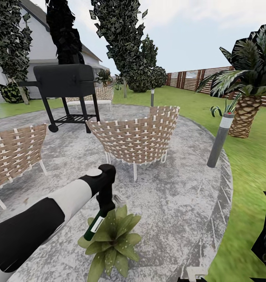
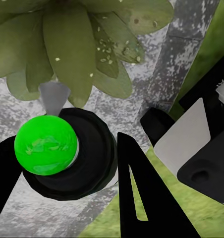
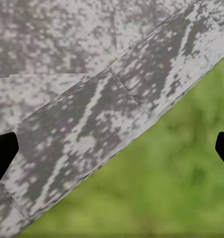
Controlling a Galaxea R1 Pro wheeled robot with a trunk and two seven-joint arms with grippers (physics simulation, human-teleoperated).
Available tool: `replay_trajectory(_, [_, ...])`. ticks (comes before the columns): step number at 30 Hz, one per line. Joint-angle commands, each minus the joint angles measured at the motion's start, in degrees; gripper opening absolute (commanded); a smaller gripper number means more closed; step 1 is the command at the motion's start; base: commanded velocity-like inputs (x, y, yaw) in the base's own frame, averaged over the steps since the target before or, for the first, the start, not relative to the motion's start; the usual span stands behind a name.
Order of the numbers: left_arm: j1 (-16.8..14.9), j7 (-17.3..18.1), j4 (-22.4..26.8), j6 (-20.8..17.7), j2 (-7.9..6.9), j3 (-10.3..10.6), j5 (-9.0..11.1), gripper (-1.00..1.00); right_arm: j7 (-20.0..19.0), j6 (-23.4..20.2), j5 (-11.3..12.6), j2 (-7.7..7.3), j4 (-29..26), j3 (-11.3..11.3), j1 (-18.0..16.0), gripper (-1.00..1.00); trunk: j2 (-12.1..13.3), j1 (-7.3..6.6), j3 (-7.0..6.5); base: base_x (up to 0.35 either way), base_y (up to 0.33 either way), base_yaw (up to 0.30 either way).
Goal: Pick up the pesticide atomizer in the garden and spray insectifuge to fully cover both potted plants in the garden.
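Note:
My left gripper hangs over the stone patio, shut on the pesticide atomizer, a slim dark-green bottle with a white band that slants down over a potted plant. The left wrist view looks along the atomizer held between the black fingers, with its grey nozzle toward the speckled leaves of the potted plant just beyond. A second small plant shows on the lawn by the palm. My right gripper is open above the patio's rim and grass.
Two wicker chairs stand on the patio, with a black grill behind them. A grey lamp post leans at the patio's right edge beside a palm. A slat fence rings the lawn.

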State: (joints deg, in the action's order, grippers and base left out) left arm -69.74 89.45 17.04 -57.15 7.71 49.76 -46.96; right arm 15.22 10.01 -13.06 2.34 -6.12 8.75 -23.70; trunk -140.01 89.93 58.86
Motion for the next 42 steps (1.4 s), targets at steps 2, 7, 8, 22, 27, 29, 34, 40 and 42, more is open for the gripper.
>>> replay_trajectory(2, [0.1,0.5,-0.2,-0.5,-0.04,0.0,-0.6,-1.00,0.2,0.2,-0.6,0.03,0.1,0.5,0.0,1.00,0.0,-0.01,0.05,0.000,0.000,-0.003])
replay_trajectory(7, [0.0,0.5,-0.2,-0.5,0.01,0.1,-0.5,-1.00,0.1,0.2,-0.6,0.03,0.1,0.5,0.0,1.00,0.0,-0.01,0.05,0.000,0.000,-0.212])
replay_trajectory(8, [0.0,0.5,-0.2,-0.5,0.02,0.1,-0.5,-1.00,0.1,0.2,-0.6,0.03,0.1,0.5,0.0,1.00,0.0,-0.01,0.05,0.000,0.000,-0.270])
replay_trajectory(22, [0.1,0.5,-0.5,-0.6,-0.22,0.3,-0.8,-1.00,0.2,0.2,-0.6,0.03,0.1,0.5,0.0,1.00,0.0,-0.01,0.05,-0.187,0.200,-0.026])
replay_trajectory(27, [0.2,0.5,-0.7,-0.5,-0.86,0.2,-0.9,-1.00,0.2,0.2,-0.6,0.03,0.1,0.4,0.0,1.00,0.0,-0.01,0.05,-0.006,0.333,0.000])
replay_trajectory(29, [1.0,0.5,-0.7,-0.4,-0.97,0.2,-0.9,-1.00,0.2,0.2,-0.6,0.03,0.1,0.4,0.0,1.00,0.0,-0.01,0.05,-0.001,0.292,0.000])
replay_trajectory(34, [5.0,0.5,-0.6,-0.5,-0.96,0.4,-1.2,-1.00,0.2,0.2,-0.6,0.03,0.1,0.5,0.0,1.00,0.0,-0.01,0.05,0.000,0.077,0.000])
replay_trajectory(40, [7.3,0.5,-0.5,-0.8,-1.05,-0.2,-1.1,-1.00,0.2,0.2,-0.6,0.03,0.1,0.4,0.0,1.00,0.0,-0.01,0.05,0.000,0.001,0.000])
replay_trajectory(42, [7.6,0.5,-0.4,-0.7,-1.72,-0.3,-1.1,-1.00,0.2,0.2,-0.6,-0.01,0.1,0.5,0.0,1.00,0.0,-0.01,0.05,0.000,0.000,0.000])
